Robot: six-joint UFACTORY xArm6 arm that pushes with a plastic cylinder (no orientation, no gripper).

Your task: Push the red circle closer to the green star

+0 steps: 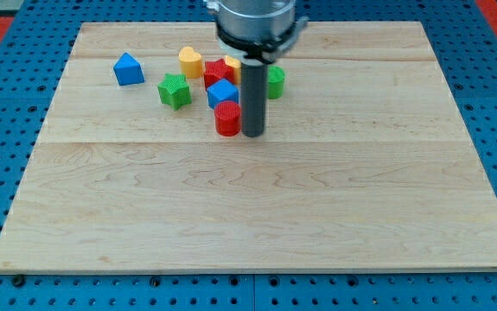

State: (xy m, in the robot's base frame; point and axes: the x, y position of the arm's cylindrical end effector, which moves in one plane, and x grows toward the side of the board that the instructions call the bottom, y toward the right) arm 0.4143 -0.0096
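Nearest the view's bottom, my tip [253,134] touches the red circle [227,118] on its right side. We have no jaws, only a rod. Green star [174,91] lies up-left, so we must push leftward.

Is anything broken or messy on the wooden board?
Nothing looks broken or spilled. The blocks are bunched near the view's top: the red circle sits beside my tip, touching the blue block behind it, and the green star stands apart to the view's left. A green block is half hidden behind the rod.
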